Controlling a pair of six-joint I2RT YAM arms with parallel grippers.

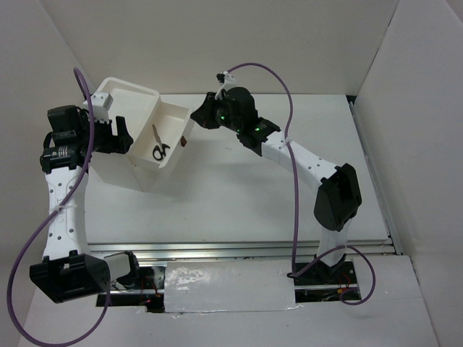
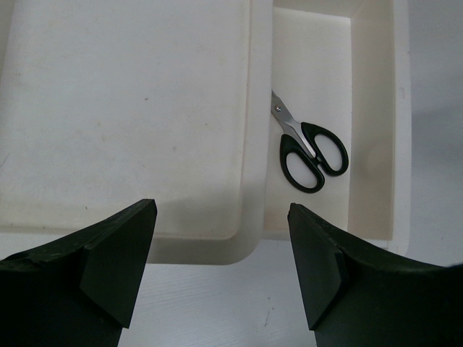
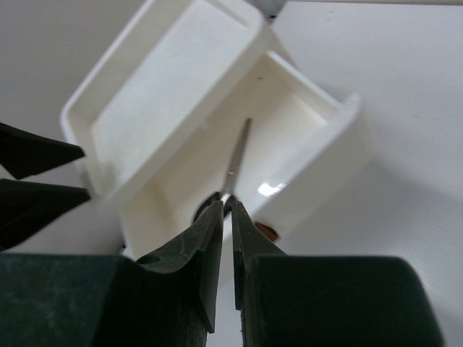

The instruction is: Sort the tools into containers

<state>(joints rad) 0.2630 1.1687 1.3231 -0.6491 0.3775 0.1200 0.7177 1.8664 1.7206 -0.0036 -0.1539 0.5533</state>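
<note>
– Right, item one: scissors?
– Scissors (image 2: 307, 148), black handles, blades closed. They lie flat in the lower drawer (image 2: 372, 108), loops near its front wall, tip near the wall on the top-drawer side. I cannot tell whether the tip touches it.
– Item two: containers?
– Lower drawer, white, pulled out from the cabinet (image 1: 145, 177), red-brown handle (image 3: 269, 232) on its front. Top drawer (image 2: 123, 108), white and shallow, sits above it and overlaps one long side. It shows nothing inside. The cabinet stands on the table (image 1: 239, 195), far left.
– Item three: left gripper?
– Left gripper (image 2: 221, 210), fingers wide apart, nothing between them. It is just beside the top drawer's near edge, with that drawer's corner framed by the fingers.
– Item four: right gripper?
– Right gripper (image 3: 226, 210), fingers almost together with only a thin slit left, nothing in it. It is near the lower drawer's handle end, apart from the scissors.
</note>
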